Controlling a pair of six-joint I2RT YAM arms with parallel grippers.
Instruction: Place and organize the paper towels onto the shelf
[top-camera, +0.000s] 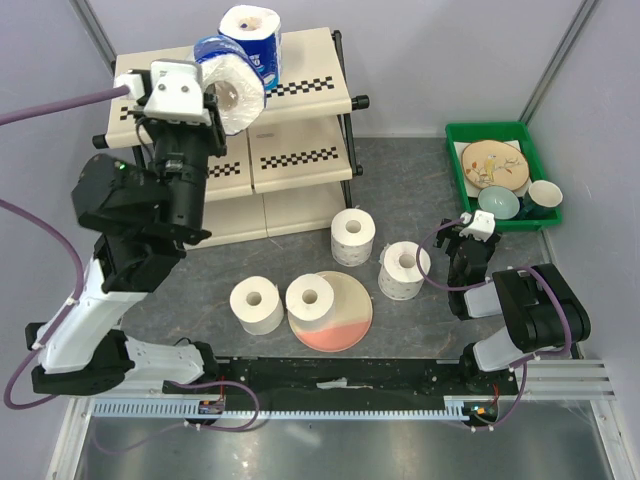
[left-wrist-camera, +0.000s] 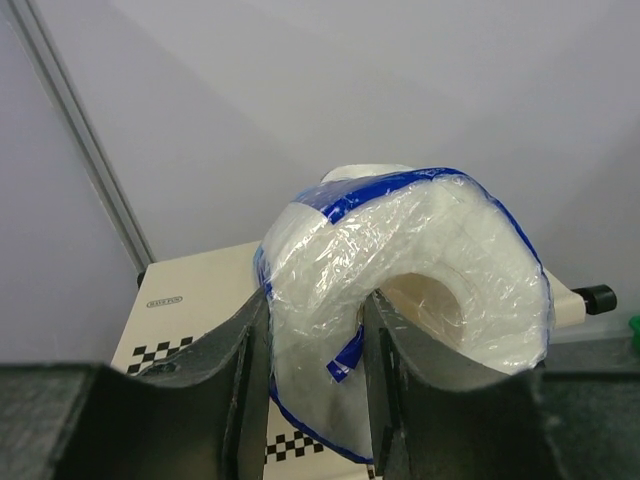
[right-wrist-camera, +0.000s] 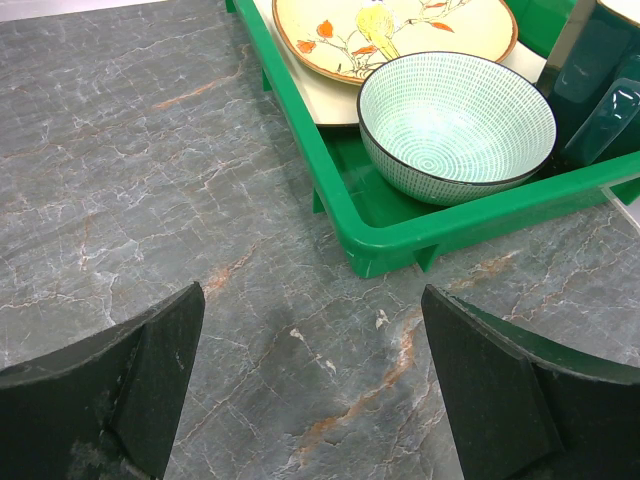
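One wrapped roll (left-wrist-camera: 420, 250) clamped by its wall in left jaws, 11 o'clock above shelf (top-camera: 310, 60) | judged light, squashy, film slippery | found right jaws apart

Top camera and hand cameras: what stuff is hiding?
- Top view: the left arm covers the left side of the shelf's lower tiers.
- Left wrist view: the wrapped roll in the left gripper blocks nearly all of the other wrapped roll.
- Right wrist view: the dark teal dishes in the green tray are cut off by the right edge.
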